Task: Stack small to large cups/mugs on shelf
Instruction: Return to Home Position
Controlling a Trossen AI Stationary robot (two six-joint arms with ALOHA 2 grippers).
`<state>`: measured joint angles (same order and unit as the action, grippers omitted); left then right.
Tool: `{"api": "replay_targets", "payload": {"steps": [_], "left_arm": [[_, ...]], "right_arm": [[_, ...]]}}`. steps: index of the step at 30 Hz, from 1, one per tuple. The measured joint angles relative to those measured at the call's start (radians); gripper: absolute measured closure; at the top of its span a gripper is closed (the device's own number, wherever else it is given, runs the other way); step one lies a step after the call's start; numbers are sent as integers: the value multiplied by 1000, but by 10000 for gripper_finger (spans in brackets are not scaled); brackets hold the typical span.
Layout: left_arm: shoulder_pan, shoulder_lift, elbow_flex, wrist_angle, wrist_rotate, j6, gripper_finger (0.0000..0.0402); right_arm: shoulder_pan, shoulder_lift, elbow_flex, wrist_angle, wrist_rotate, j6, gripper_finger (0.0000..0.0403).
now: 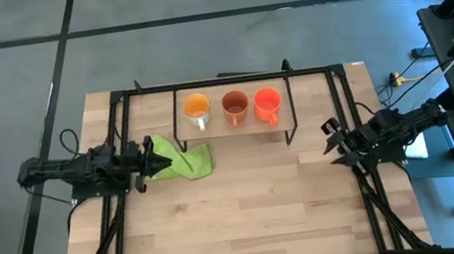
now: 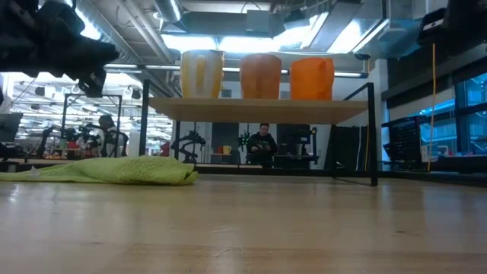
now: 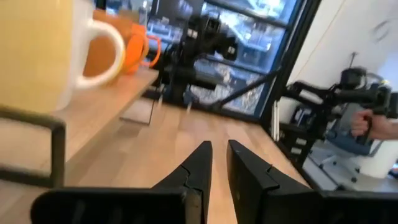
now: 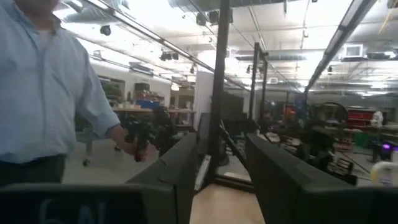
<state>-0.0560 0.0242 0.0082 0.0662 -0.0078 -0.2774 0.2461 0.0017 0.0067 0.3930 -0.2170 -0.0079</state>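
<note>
Three mugs stand in a row on the light-wood shelf (image 1: pixel 236 127) at the table's far side: yellow-orange (image 1: pixel 197 106), brownish-orange (image 1: pixel 234 104) and red-orange (image 1: pixel 267 102). The low view shows them upright, side by side on the board (image 2: pixel 259 110). The yellow mug (image 3: pixel 37 50) with its white handle fills the left wrist view's corner. My left gripper (image 1: pixel 163 160) hovers above the green cloth, left of the shelf, open by a narrow gap (image 3: pixel 217 150). My right gripper (image 1: pixel 329 141) hangs right of the shelf, partly open (image 4: pixel 222 155), holding nothing.
A crumpled green cloth (image 1: pixel 186 161) lies on the table under the left gripper's tips (image 2: pixel 106 169). The shelf's black wire legs (image 2: pixel 373 137) stand on the table. A person in a light blue shirt (image 4: pixel 43 81) stands beyond the table. Bare wood spreads toward the near edge (image 1: pixel 248 213).
</note>
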Motion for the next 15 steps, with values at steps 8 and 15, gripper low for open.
{"api": "replay_targets", "payload": {"steps": [8,15], "left_arm": [[41,-18,0,-56,19,93,358],[43,-18,0,-56,19,104,358]], "right_arm": [[-27,0,0,-176,12,-97,264],[-27,2,0,-318,14,29,264]]}}
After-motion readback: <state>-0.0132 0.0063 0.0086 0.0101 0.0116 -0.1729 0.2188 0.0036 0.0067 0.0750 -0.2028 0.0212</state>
